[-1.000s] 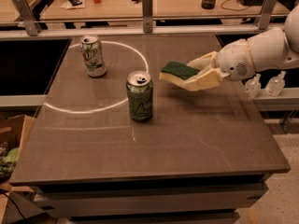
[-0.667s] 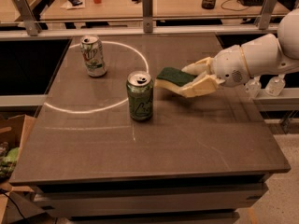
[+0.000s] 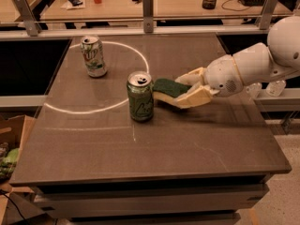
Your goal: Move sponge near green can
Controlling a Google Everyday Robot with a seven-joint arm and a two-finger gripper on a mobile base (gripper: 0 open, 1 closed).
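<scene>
The green can [image 3: 140,96] stands upright on the dark table [image 3: 187,144], left of centre, with its silver top showing. My gripper [image 3: 180,90] reaches in from the right and is shut on the sponge [image 3: 167,87], dark green top over pale yellow foam. The sponge is held flat between the cream fingers [image 3: 196,96], low over the table, its left end just right of the green can and almost touching it. My white arm [image 3: 255,62] extends off to the right.
A white-and-silver can with green lettering [image 3: 93,56] stands at the back left, inside a white chalk circle [image 3: 136,55]. A metal rail with posts [image 3: 148,6] runs behind the table. A cardboard box [image 3: 11,146] sits on the floor at left.
My gripper has carried the sponge leftward and lower, from just right of and behind the green can to right beside it.
</scene>
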